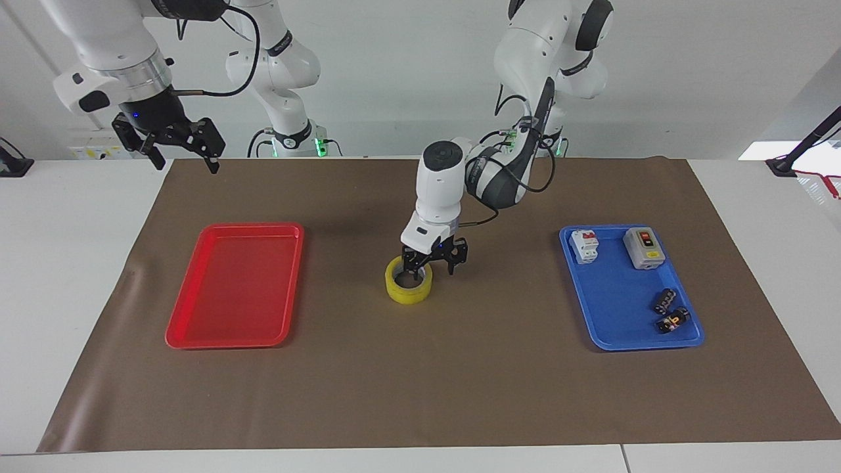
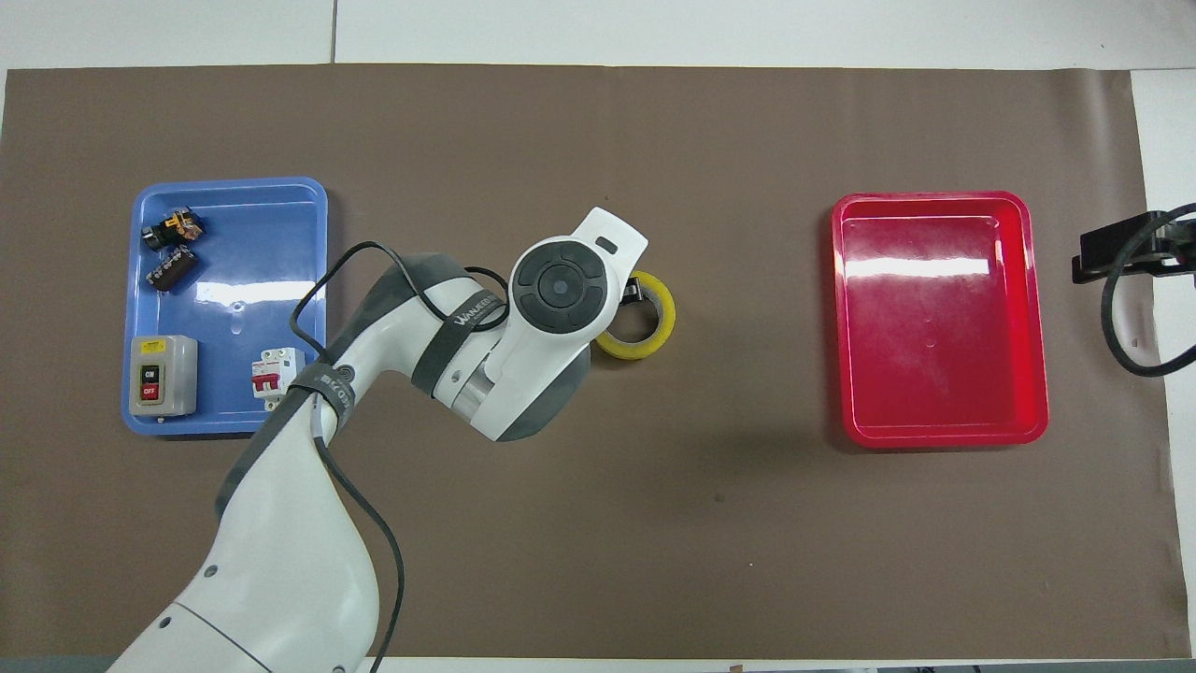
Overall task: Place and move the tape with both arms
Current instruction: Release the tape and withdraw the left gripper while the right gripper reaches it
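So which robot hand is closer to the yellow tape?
Left. The left gripper is right over the tape, fingers open; the right gripper waits raised near the right arm's end.

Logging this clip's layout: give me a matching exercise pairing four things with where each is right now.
Things:
1. tape
2. grey switch box
3. right tool
4. left tool

Places:
A. in the blue tray
B. on the brown mat between the trays
C. open, at the tape's rim
D. raised, above the table's edge

Pairs: 1-B, 2-A, 3-D, 4-C
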